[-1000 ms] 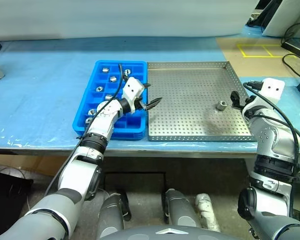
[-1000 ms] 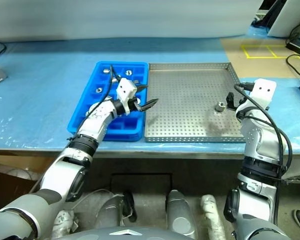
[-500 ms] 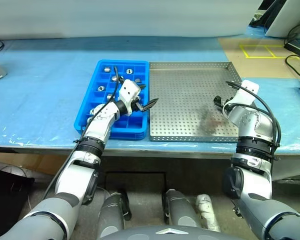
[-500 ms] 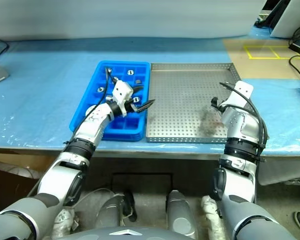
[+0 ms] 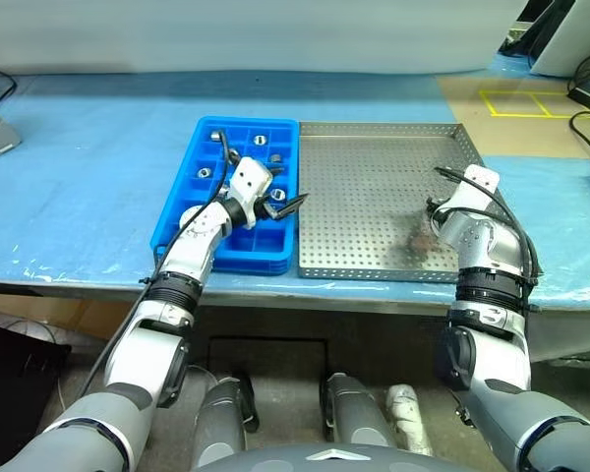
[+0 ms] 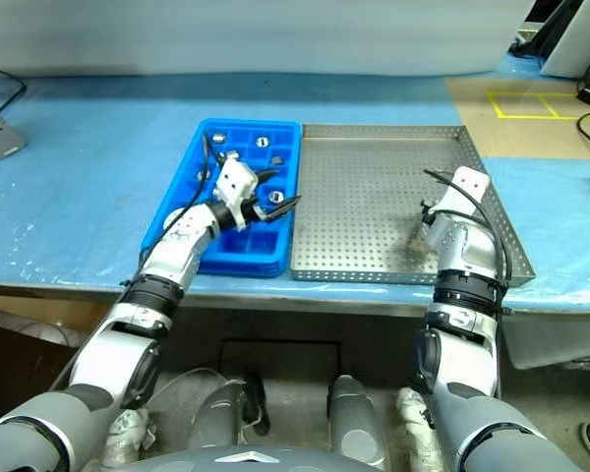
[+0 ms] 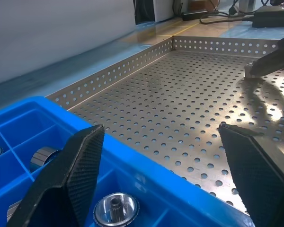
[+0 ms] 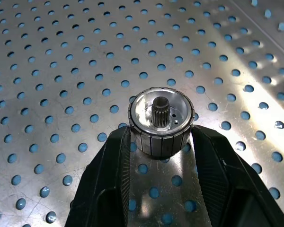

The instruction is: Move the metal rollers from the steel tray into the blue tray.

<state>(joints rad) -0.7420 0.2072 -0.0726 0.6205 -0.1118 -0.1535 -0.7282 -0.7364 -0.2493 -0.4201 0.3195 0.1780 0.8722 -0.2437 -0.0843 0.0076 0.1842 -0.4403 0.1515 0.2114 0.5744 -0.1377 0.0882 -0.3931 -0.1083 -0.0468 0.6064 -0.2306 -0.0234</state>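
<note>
Pick-up step in hand: right gripper jaws closing on last roller upright on steel tray floor, left gripper jaws wide and empty over blue tray; next, lift clear and carry to a free compartment.

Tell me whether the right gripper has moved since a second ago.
Yes. The right gripper came in from the steel tray rim onto the roller.

Lighting: bright, even, from overhead. Steel tray: glare patches on the perforated floor, strongest in the wrist views; soft shadow under the right gripper. Left wrist view: near fingers slightly soft, background blurred.
</note>
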